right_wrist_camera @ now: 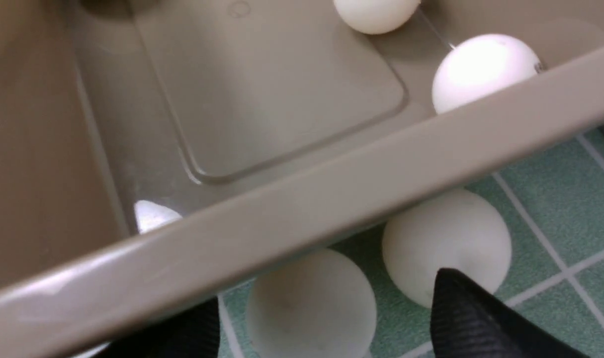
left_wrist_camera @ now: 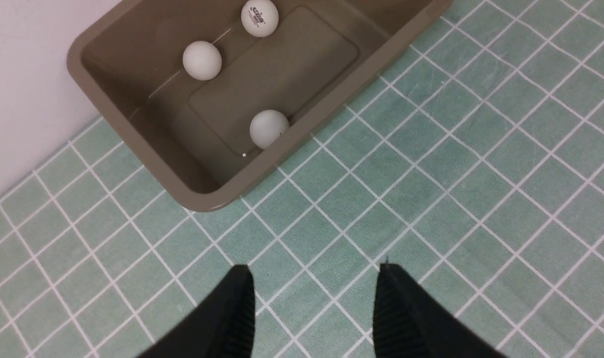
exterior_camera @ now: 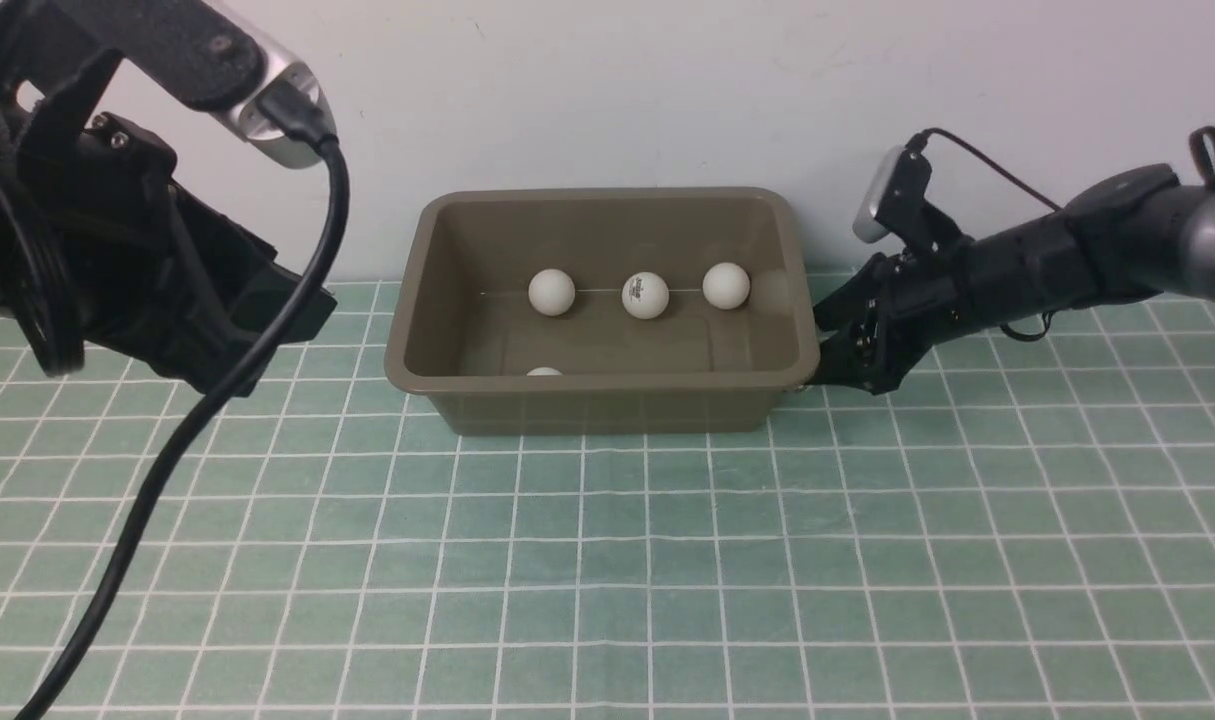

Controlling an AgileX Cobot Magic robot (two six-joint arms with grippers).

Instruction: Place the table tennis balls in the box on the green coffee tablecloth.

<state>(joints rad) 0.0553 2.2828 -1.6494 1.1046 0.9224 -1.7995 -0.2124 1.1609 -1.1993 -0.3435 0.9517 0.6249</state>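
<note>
Closely, the right tool [exterior_camera: 835,345] hugs the box's [exterior_camera: 607,410] flared rim.

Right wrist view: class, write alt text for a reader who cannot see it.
Two white balls lie on green gridded cloth outside a brown box, one between the open right gripper's fingers. Over the rim, more white balls show inside.

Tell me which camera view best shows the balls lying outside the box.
The right wrist view: two balls sit large on the tablecloth beside the box. The front view barely hints at them, low by the right gripper; the left wrist view shows none outside.
</note>
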